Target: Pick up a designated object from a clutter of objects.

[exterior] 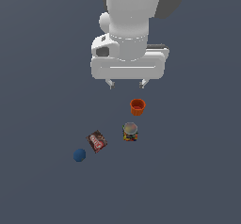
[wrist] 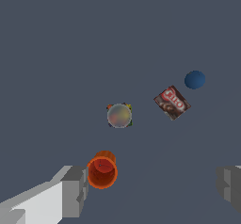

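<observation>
The designated object, a small flat dark-brown box (exterior: 96,141) with a red-and-white label, lies on the grey floor; it also shows in the wrist view (wrist: 172,102). A blue ball (exterior: 79,155) (wrist: 195,79) lies close beside it. A multicoloured can with a grey top (exterior: 130,132) (wrist: 119,115) stands upright, and an orange cup (exterior: 137,107) (wrist: 102,170) stands open side up. My gripper (exterior: 127,83) (wrist: 153,190) hangs open and empty above the floor, behind the cup, well away from the box. Its fingers (wrist: 74,190) are wide apart.
The grey floor (exterior: 188,171) spreads out around the four items. The white arm body (exterior: 129,25) fills the upper middle of the exterior view.
</observation>
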`<state>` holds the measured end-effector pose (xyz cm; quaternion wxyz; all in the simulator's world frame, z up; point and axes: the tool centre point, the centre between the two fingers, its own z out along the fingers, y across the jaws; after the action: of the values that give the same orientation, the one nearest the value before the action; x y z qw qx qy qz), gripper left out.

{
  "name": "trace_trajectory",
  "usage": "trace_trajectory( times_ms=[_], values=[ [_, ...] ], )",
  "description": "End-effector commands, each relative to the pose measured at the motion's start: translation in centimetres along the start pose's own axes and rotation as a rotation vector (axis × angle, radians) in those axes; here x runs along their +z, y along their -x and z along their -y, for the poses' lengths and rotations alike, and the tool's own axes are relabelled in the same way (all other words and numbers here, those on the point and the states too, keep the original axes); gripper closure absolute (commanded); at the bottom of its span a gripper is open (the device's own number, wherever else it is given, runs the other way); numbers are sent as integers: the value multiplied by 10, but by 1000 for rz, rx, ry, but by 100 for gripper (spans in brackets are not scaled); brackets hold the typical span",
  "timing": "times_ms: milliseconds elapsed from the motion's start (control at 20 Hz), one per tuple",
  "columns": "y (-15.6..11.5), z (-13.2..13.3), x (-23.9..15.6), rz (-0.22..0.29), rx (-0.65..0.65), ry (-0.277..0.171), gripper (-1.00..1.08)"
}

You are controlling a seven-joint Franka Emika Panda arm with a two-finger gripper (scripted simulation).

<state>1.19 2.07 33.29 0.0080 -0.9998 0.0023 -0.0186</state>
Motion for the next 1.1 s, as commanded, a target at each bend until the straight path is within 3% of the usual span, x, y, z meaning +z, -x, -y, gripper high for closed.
trace_trajectory(
  times_ms=[0,550,1050],
  values=[
    [0,0,0,0,0,0,-92],
    [4,-4,16,29,34,-5,-92],
    [-6,-14,33,29,-20,2,-92]
  ],
)
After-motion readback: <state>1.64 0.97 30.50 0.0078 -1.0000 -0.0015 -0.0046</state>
